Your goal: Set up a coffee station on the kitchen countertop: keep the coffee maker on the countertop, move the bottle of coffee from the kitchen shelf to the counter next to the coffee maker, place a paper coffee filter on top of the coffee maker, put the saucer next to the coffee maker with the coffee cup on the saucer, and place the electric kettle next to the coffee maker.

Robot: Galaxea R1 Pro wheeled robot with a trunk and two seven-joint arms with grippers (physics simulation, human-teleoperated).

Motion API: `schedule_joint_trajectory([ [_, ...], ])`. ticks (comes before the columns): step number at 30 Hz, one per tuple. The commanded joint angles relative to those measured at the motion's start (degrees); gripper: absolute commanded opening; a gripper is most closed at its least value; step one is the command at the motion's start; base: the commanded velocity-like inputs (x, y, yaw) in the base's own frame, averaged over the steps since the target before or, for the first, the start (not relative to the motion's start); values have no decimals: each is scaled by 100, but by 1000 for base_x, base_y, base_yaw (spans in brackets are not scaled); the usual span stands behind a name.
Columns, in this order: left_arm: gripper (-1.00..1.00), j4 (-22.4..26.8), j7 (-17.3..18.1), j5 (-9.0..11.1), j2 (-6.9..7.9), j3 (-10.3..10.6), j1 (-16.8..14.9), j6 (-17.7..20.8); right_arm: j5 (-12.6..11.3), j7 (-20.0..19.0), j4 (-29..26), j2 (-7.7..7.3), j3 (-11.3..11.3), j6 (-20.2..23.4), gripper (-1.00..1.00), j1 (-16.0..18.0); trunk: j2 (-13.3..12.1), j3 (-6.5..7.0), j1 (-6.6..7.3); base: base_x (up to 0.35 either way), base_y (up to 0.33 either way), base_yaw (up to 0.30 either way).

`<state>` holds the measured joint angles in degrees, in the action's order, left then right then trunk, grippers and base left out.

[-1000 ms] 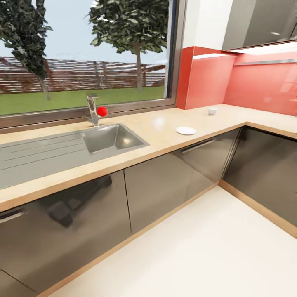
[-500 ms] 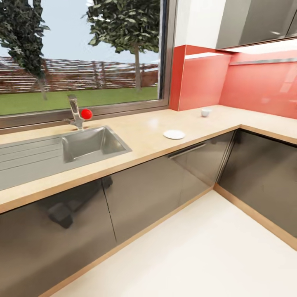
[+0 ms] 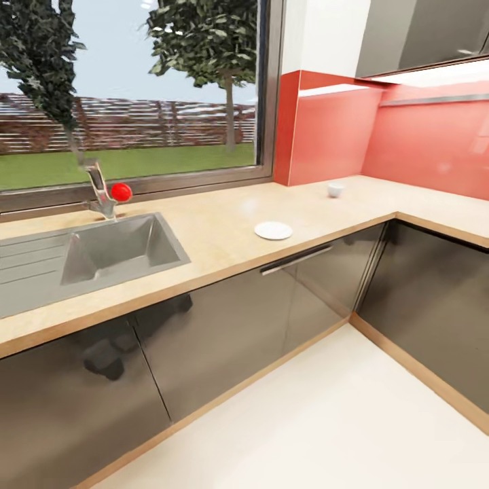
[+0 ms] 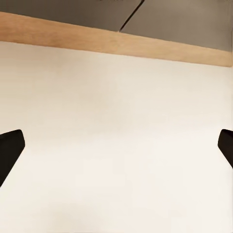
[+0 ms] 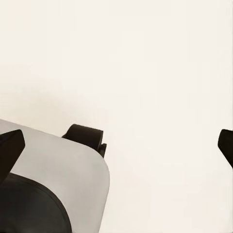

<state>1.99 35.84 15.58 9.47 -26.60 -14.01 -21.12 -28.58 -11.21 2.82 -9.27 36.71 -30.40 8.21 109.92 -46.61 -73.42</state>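
The light-wood countertop [image 3: 224, 234] runs over grey glossy cabinet fronts and turns a corner at the right. On it lies the white saucer [image 3: 274, 231], and farther back near the red wall stands the small white coffee cup [image 3: 335, 190], apart from the saucer. In the left wrist view my left gripper [image 4: 116, 150] is open over pale floor, its dark fingertips [image 4: 9, 148] at the picture's edges. My right gripper [image 5: 116, 145] is also open and empty, above the floor and the robot's base [image 5: 53, 184]. The coffee maker, bottle, filter and kettle are out of view.
A steel sink [image 3: 112, 248] with a tap [image 3: 98, 190] and a red ball [image 3: 121, 192] sits under the window. A red splashback [image 3: 421, 146] lines the corner, wall cabinets [image 3: 421, 34] hang above. Pale floor [image 3: 326, 421] lies before the cabinets.
The whole head view has shifted: sink, saucer and cup slid leftward in the picture, so the camera has turned or moved right. Nothing on the counter has moved.
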Motion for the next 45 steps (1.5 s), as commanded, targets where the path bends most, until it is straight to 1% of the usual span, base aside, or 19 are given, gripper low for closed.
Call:
schedule_joint_trajectory([
  [1,100,-10,28,58,3,32,-5,-13,-61,-43,17,3,29,-25,100,5,2,-5,-1,149,-269,229],
  [6,100,-12,28,59,3,32,-5,-14,-61,-40,17,4,29,-27,100,6,2,-5,-1,76,-185,250],
  [12,100,-12,28,55,3,32,-5,-15,-60,-40,17,4,29,-28,100,6,2,-5,-1,11,-29,242],
  [17,100,-8,28,52,1,32,-5,-15,-60,-40,17,4,29,-23,100,3,2,-5,-1,1,-109,53],
  [26,100,-7,28,51,-5,39,-5,-14,-60,-40,17,4,29,-22,100,3,2,-5,-1,0,-284,13],
  [30,100,-6,28,51,-28,37,-5,-15,-60,-40,17,4,29,-22,100,4,2,-5,-1,0,-248,165],
  [37,100,-8,28,51,-41,33,-5,-15,-60,-40,17,5,29,-18,100,6,2,-5,-1,0,-48,238],
  [45,100,-8,28,51,-41,32,-5,-15,-90,-40,20,13,9,-4,100,5,2,-5,-1,0,-112,47],
])
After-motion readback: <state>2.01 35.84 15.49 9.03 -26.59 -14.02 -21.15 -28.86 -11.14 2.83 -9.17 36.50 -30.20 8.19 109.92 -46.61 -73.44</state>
